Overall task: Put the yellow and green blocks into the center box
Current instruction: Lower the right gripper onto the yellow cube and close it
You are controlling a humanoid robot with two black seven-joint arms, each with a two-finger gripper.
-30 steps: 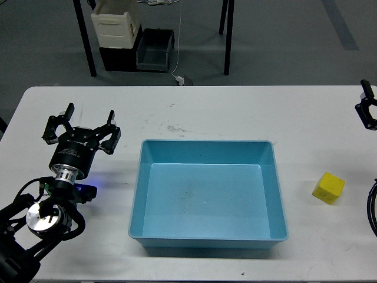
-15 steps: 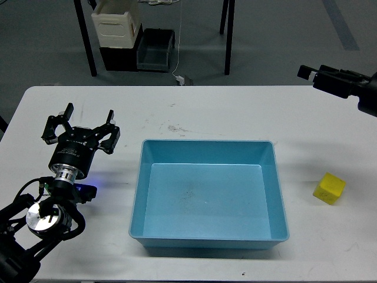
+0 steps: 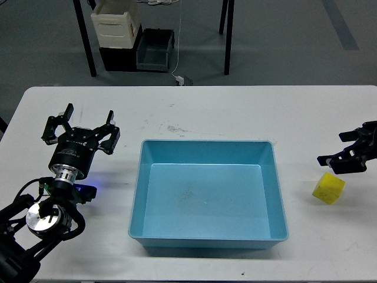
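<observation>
A yellow block (image 3: pixel 328 188) lies on the white table (image 3: pixel 235 112), to the right of the light blue box (image 3: pixel 136 194), which stands open and empty in the middle. No green block shows. My right gripper (image 3: pixel 331 148) comes in from the right edge and hovers just above and behind the yellow block, fingers spread and holding nothing. My left gripper (image 3: pixel 82 121) is open and empty over the table's left side, well left of the box.
Beyond the table's far edge, a white crate (image 3: pixel 116 23) and a dark bin (image 3: pixel 155 50) stand on the floor between black table legs (image 3: pixel 85 41). A thin white cable (image 3: pixel 178 53) hangs there.
My right arm swung from high at the far right edge down to the table, and its gripper now hovers next to the yellow block. The left arm, box and block have not moved.
</observation>
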